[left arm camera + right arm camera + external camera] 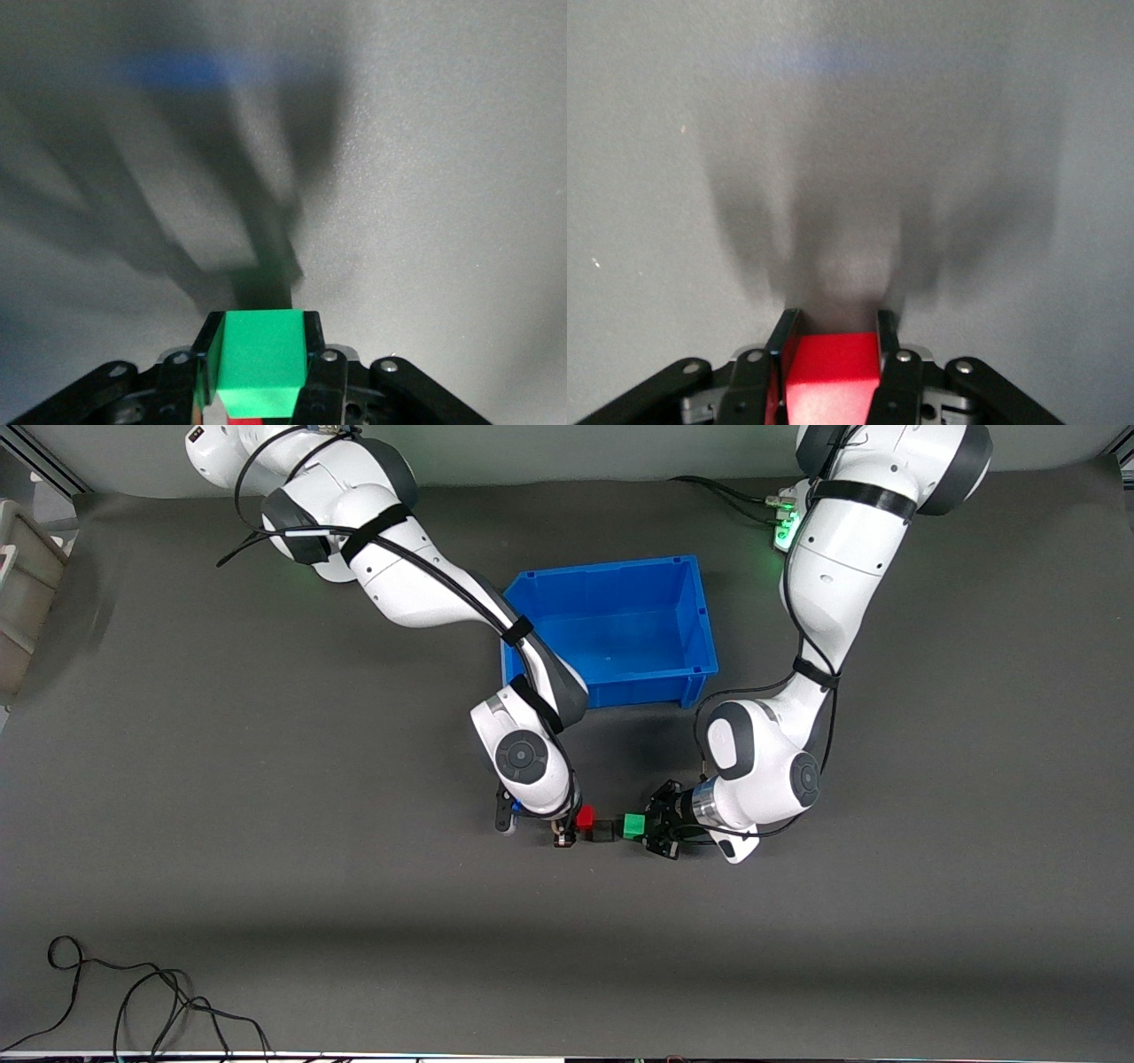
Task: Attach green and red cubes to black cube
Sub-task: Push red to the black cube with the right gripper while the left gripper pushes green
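Green cube (260,361): clamped in left gripper (654,828) jaws.
Red cube (831,378): clamped in right gripper (567,825) jaws.
Black cube (605,831): between both cubes, touching only the red one, above the tabletop (266,779).

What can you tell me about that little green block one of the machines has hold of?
The green cube is a small, plain, bright green block with a matte, foam-like look and sharp edges. The left gripper is shut on it, a black finger pressed on each side. It sits level, nearer the front camera than the blue bin, in a row with the black cube and the red cube. It looks just short of the black cube, with a narrow gap between them.
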{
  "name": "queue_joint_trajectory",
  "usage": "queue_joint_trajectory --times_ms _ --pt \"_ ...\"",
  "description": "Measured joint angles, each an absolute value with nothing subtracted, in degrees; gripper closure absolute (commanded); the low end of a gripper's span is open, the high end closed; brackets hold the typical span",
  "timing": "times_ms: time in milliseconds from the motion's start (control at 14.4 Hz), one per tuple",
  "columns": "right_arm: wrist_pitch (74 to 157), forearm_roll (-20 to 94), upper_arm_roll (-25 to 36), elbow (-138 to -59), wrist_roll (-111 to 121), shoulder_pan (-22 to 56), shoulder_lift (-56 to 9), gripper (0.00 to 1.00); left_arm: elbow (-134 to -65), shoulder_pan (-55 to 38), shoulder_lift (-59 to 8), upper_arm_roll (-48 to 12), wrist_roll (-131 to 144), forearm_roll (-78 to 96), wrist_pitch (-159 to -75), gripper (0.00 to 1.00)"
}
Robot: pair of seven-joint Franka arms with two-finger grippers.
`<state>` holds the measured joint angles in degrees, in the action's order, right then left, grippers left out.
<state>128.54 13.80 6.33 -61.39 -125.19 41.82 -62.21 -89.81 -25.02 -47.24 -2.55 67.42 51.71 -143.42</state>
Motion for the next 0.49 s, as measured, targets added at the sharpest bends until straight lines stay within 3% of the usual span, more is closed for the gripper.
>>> queue_joint_trajectory --times_ms 208,278,347,417,486 --pt "128.86 13.8 6.33 -61.39 -125.27 42.23 -62.25 1.0 -88.99 -25.38 -47.88 -2.56 69.82 51.71 -143.78 0.81" --pt "128.92 13.8 6.33 -61.39 -125.28 42.25 -62.27 1.0 -88.68 -25.47 -48.07 -2.56 70.06 51.71 -143.84 0.63" --pt "128.93 13.8 6.33 -61.39 -125.28 42.25 -62.27 1.0 -88.53 -25.51 -48.15 -2.56 70.19 51.7 -143.87 0.15" --pt "128.93 13.8 6.33 -61.39 -125.29 42.25 -62.27 1.0 -88.48 -25.52 -48.16 -2.55 70.21 51.64 -143.88 0.0" --pt "128.93 13.8 6.33 -61.38 -125.29 42.25 -62.27 1.0 -88.41 -25.53 -48.16 -2.55 70.21 51.48 -143.9 0.0"
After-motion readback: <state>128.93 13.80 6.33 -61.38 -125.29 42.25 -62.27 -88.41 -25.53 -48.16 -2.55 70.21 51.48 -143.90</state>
